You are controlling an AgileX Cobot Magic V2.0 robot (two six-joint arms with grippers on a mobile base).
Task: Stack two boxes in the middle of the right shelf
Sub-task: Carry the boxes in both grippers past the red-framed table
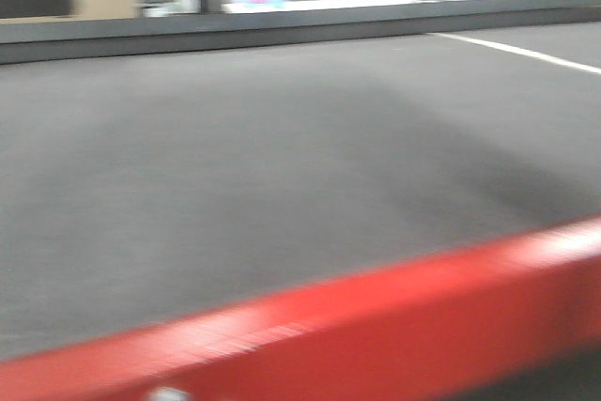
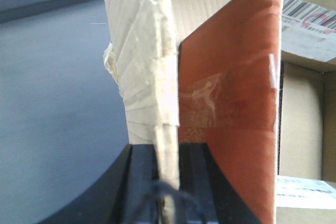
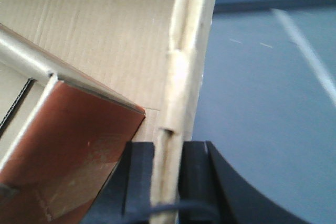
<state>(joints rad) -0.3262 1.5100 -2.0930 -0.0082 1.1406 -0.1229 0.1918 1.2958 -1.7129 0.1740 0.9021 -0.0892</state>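
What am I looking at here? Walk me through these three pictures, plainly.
This is a two-armed robot on a rolling base. The front view looks across a grey-topped table with a red front edge; it is blurred. The other two views come from cameras on each wrist. In the left wrist view, the left tool is clamped on the upright wall of a cardboard box, with a reddish flap beside it. In the right wrist view, the right tool is clamped on another cardboard wall. Whether both walls belong to one box is not visible.
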